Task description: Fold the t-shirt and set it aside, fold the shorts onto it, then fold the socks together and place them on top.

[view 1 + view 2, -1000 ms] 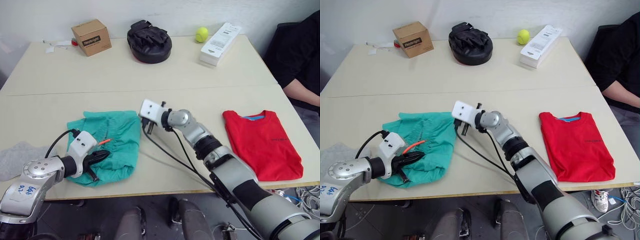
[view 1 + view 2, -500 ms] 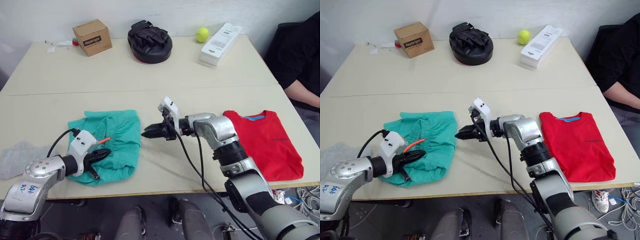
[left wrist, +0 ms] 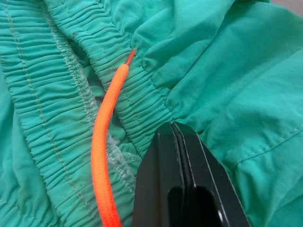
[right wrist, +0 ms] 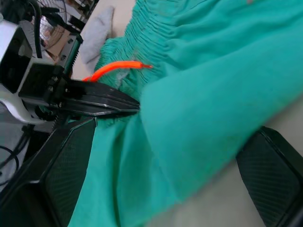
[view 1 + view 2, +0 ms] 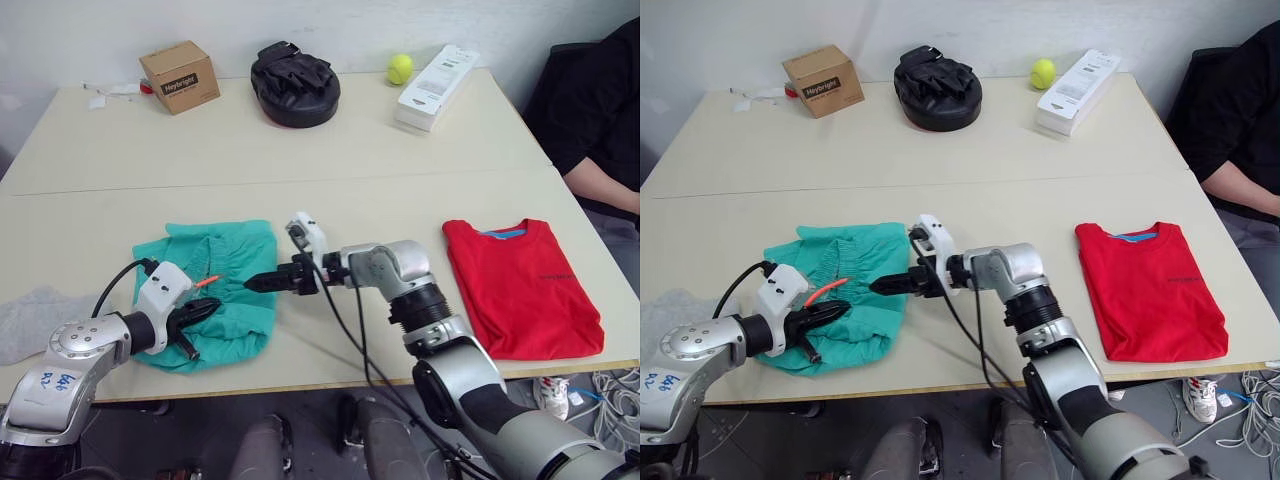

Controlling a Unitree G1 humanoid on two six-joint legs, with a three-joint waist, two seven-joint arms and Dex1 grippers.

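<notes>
Bunching into soft folds, the shorts [image 5: 215, 290] show a ribbed waistband and smooth orange drawstring [image 3: 106, 156]. Left gripper [image 3: 176, 130] pressed together on fabric; right gripper [image 4: 156, 179] spread wide at its edge.

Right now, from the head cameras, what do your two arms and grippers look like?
Both arms are silver-grey metal with black joint bands. Each wrist carries a white camera block and loose black cables. The left gripper and right gripper have slim black fingers. The left forearm bears blue handwritten marks on its silver shell.
</notes>
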